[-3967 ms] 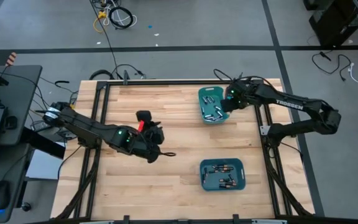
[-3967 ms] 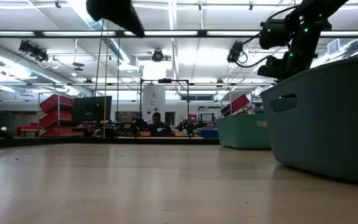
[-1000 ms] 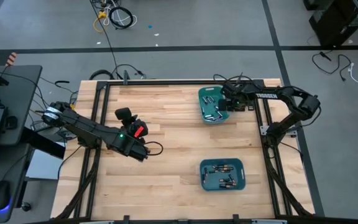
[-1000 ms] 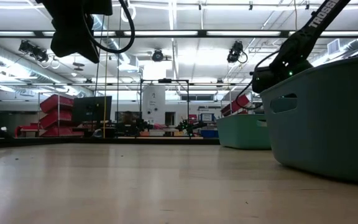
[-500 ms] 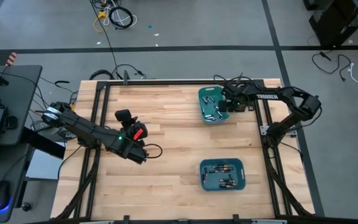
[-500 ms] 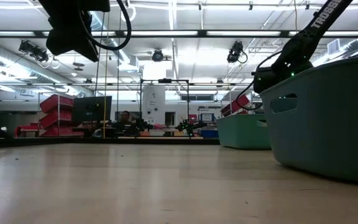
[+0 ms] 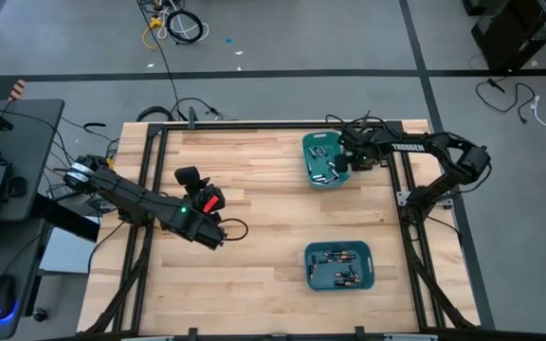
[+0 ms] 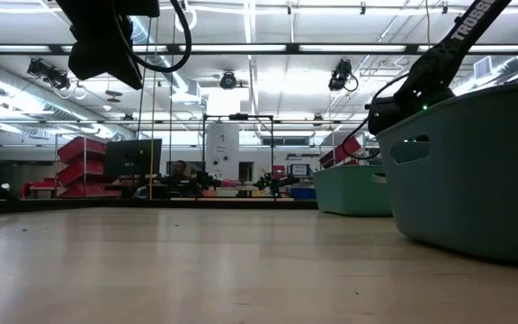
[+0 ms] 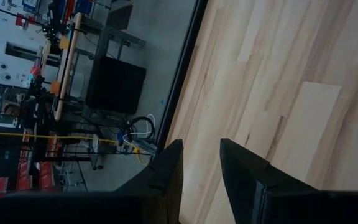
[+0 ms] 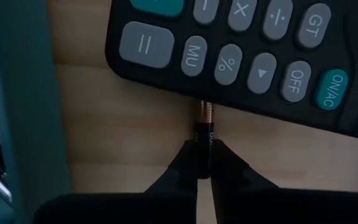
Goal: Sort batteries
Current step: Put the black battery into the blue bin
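right hand (image 10: 202,163): clenched on a black battery (image 10: 204,134), just beside the far teal bin (image 7: 322,159)
battery: lies on the table (image 10: 129,124), its copper end against the calculator (image 10: 241,50) ahead of the hand
handling: likely light, stiff, smooth and round, so it may roll or slip
hold: across the dark body, as now
left hand (image 9: 199,163): fingers part-spread, holding nothing, well apart over bare table
near bin (image 7: 339,265): other batteries inside

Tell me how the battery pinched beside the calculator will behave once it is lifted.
The battery is a smooth, slim cylinder, so it will probably stay rigid but may slip or pivot in the right gripper, which holds only one end. Set on the bare table, it would likely roll. The calculator touches its tip and might shift.
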